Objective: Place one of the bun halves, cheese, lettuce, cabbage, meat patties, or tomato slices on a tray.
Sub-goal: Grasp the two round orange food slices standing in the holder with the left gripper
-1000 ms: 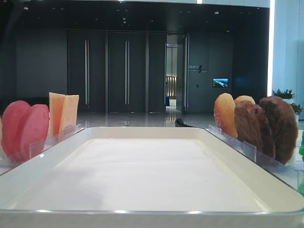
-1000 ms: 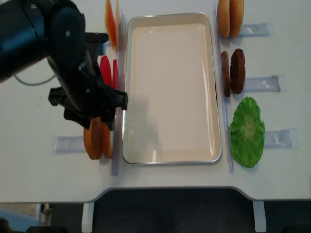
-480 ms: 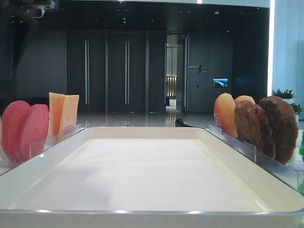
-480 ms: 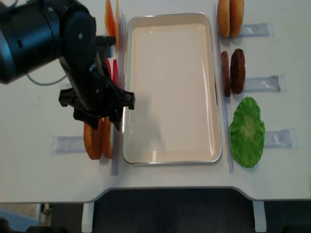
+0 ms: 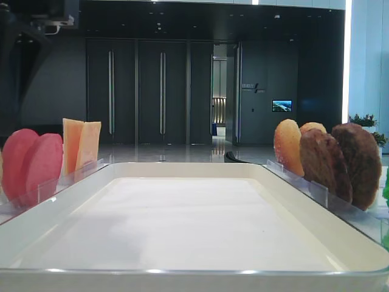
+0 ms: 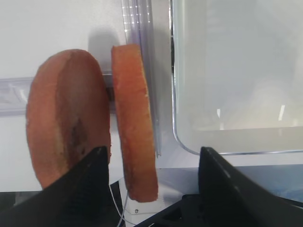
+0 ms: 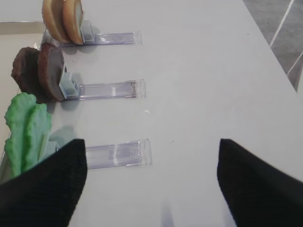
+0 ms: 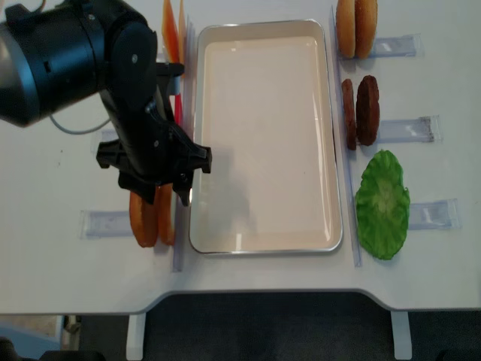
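My left gripper [image 6: 151, 189] is open and straddles the inner of two upright bun halves [image 6: 135, 123] in a clear holder just left of the white tray [image 6: 236, 71]. Neither finger touches it. The outer bun half [image 6: 66, 118] stands beyond the left finger. From above, the left gripper [image 8: 158, 184] hangs over these bun halves [image 8: 144, 222] beside the tray [image 8: 263, 247]. My right gripper [image 7: 151, 189] is open above bare table, right of the lettuce [image 7: 26, 132]. Cabbage is out of view.
Tomato slices [image 5: 33, 164] and cheese [image 5: 79, 143] stand along the tray's left side. More bun halves [image 8: 355, 28], meat patties [image 8: 361, 109] and lettuce [image 8: 383, 203] line its right side. Clear plastic holders [image 7: 113, 153] lie on the white table.
The left arm has shifted right and nearer the tray, coming over the near-left bun halves. Its jaws stay equally wide. The food has not moved.
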Motion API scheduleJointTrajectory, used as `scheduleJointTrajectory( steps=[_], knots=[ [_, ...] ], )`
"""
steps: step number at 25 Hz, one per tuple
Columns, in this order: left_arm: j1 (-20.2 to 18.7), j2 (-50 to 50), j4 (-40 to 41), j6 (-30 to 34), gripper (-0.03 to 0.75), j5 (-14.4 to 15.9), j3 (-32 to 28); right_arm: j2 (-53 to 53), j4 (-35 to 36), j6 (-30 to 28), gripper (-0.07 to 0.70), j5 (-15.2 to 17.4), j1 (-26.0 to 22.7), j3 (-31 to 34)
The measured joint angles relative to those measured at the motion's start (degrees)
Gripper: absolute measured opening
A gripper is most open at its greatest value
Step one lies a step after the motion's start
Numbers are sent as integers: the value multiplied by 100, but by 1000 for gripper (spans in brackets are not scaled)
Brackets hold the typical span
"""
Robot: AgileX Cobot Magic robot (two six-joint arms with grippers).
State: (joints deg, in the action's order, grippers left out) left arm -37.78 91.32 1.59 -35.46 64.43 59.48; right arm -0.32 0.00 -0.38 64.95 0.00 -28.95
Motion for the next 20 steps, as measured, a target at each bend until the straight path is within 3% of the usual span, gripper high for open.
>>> scheduleJointTrajectory(
  steps=[20],
  knots=[
    [0,307,4,28,454,6,7,0,0,0,547,0,0,0]
  ],
)
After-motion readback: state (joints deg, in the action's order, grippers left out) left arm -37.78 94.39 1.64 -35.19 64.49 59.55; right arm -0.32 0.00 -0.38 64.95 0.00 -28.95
